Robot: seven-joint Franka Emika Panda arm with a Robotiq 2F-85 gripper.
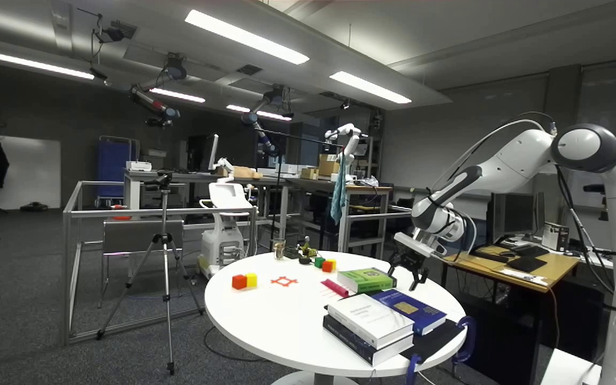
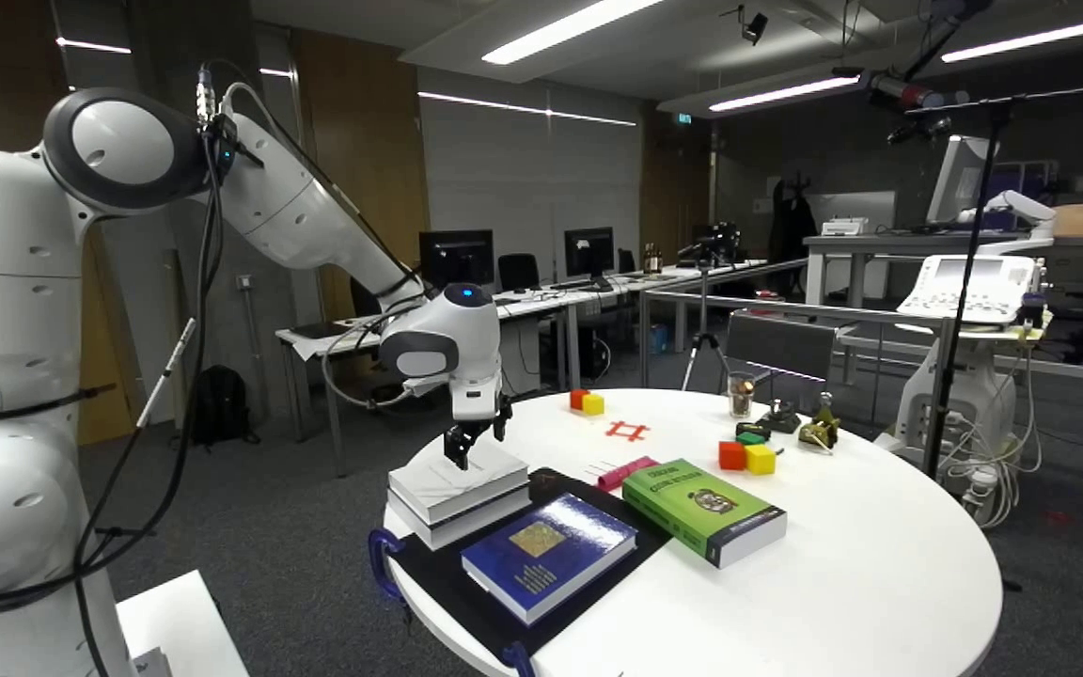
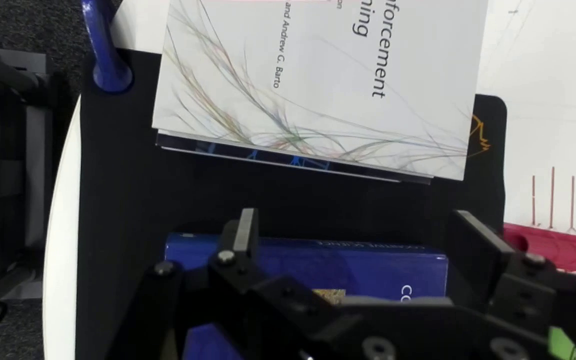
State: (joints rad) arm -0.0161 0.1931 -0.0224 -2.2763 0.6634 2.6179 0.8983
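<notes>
In an exterior view, a clear glass (image 1: 279, 249) stands near the far edge of the white table (image 1: 265, 321), holding something brownish too small for me to make out. Rightward come green, red and yellow cubes (image 1: 329, 266), then a pink roll (image 1: 337, 289) just beside a green book (image 1: 366, 279). Nearer, a white book (image 1: 370, 320) lies on a dark book (image 1: 351, 339), together standing higher than the blue book (image 1: 408, 310) to their right on a black mat (image 1: 436, 341). Above these hangs my gripper (image 1: 407, 275), fingers spread wide, holding nothing. In the wrist view, they hide much of the blue book; the white one is cut off at the top.
</notes>
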